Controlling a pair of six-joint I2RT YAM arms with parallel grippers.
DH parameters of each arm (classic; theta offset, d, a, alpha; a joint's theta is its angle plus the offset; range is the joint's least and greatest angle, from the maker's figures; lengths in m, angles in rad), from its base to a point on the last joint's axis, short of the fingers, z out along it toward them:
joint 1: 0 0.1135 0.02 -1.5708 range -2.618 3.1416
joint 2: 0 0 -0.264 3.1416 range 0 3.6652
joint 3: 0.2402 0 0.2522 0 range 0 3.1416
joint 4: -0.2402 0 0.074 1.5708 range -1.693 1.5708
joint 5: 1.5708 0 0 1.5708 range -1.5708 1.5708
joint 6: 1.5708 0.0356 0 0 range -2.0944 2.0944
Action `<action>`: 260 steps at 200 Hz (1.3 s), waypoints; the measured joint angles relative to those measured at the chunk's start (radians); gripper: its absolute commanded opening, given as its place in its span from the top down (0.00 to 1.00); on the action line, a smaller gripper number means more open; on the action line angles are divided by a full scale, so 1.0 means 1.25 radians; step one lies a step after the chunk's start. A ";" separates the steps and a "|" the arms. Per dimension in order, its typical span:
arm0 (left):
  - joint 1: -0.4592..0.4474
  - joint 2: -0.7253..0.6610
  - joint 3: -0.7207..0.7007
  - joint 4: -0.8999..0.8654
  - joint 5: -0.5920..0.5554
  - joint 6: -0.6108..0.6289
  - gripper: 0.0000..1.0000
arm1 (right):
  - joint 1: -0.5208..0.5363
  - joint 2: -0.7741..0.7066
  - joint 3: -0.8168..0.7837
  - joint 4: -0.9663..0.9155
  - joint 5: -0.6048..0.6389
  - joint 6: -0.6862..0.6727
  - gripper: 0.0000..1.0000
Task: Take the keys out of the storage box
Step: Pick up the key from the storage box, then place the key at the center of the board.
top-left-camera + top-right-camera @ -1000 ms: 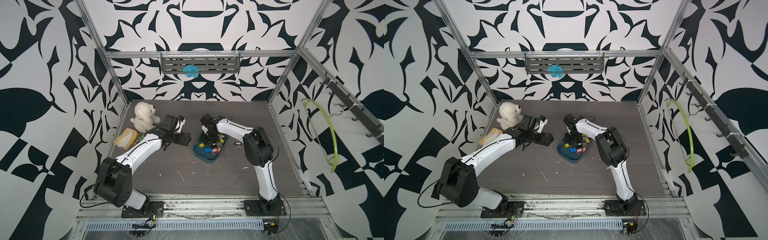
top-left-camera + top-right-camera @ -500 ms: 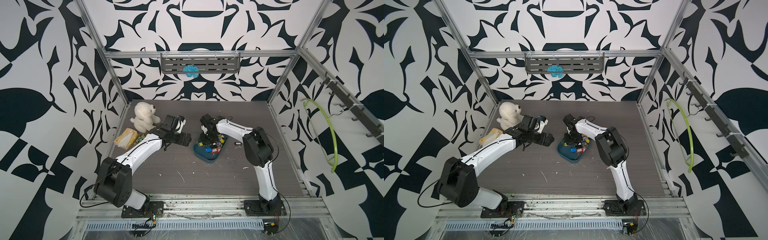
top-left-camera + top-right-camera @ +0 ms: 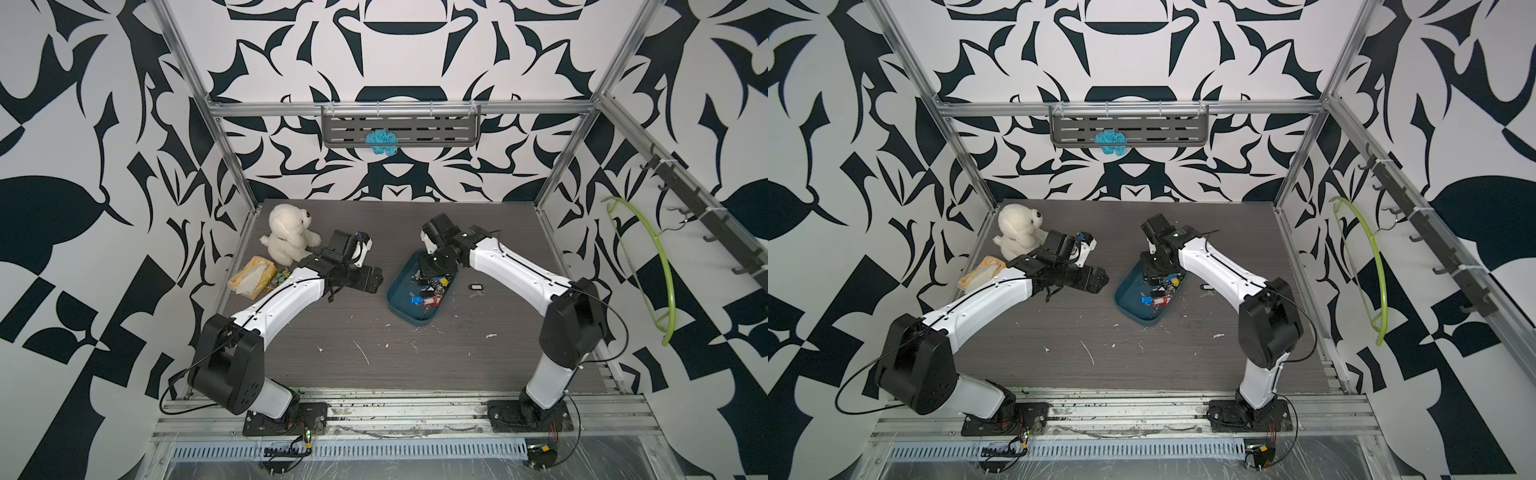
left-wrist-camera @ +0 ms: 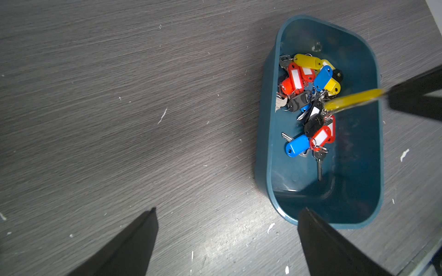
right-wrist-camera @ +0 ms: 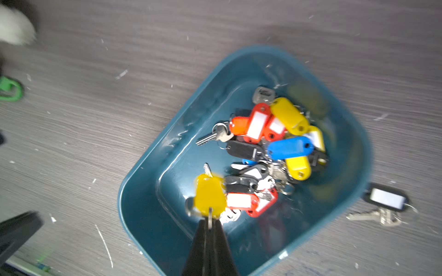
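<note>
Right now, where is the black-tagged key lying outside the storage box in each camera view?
In a top view: black-tagged key right of the storage box.
In a top view: same place.
Left wrist: not in it.
Right wrist: on the table beside the box.
Landmark: the storage box.

Right gripper (image 5: 210, 221): clamped on yellow-tagged key (image 5: 210, 193), over storage box (image 5: 148, 210); left gripper (image 4: 229, 210): jaws wide apart, beside storage box.

1. Both top views: high at the front, facing down toward the back wall (image 3: 395, 62); whole table (image 3: 415, 374) seen from afar.
2. Left wrist view: near, looking down beside the storage box (image 4: 354, 196).
3. Right wrist view: close, above that box.
4. Shared by all: box, keys (image 4: 308, 102).
</note>
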 measured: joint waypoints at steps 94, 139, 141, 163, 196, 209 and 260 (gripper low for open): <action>-0.004 0.000 0.000 0.000 0.000 0.001 0.01 | -0.225 -0.166 -0.163 0.000 -0.015 0.009 1.00; -0.006 0.001 0.000 0.000 0.000 0.001 0.01 | -0.311 -0.184 -0.251 0.012 0.014 0.031 1.00; -0.006 0.001 0.000 0.000 0.000 0.001 0.01 | -0.314 -0.183 -0.255 0.012 0.016 0.032 1.00; -0.008 0.008 0.000 0.000 0.000 0.001 0.01 | -0.328 -0.174 -0.293 0.021 0.033 0.045 1.00; -0.010 0.013 0.000 -0.001 0.000 0.001 0.01 | -0.328 -0.130 -0.342 0.050 0.039 0.052 1.00; -0.011 0.013 0.000 -0.001 0.000 0.002 0.01 | -0.328 -0.117 -0.353 0.070 0.045 0.054 1.00; -0.014 0.013 0.000 -0.002 -0.001 0.002 0.01 | -0.337 -0.104 -0.366 0.090 0.062 0.063 0.84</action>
